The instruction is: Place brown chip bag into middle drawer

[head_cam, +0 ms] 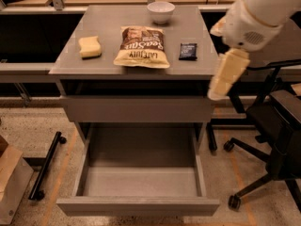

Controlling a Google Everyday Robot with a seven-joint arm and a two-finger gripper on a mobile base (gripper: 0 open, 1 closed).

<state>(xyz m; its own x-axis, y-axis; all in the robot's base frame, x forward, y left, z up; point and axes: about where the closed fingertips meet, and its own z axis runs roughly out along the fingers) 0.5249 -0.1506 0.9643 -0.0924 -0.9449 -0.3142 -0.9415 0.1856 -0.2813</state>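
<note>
The brown chip bag lies flat in the middle of the grey cabinet top, dark brown half toward the back and pale yellow half toward the front. The middle drawer is pulled out wide below, and its deep tray holds nothing. My gripper hangs from the white arm at the cabinet's right front corner. It points downward, to the right of the bag and above the drawer's right side. It holds nothing that I can see.
A yellow sponge lies left of the bag, a white bowl behind it and a small dark packet to its right. A shut flat drawer front sits above the open drawer. A black office chair stands at the right and a cardboard box at the lower left.
</note>
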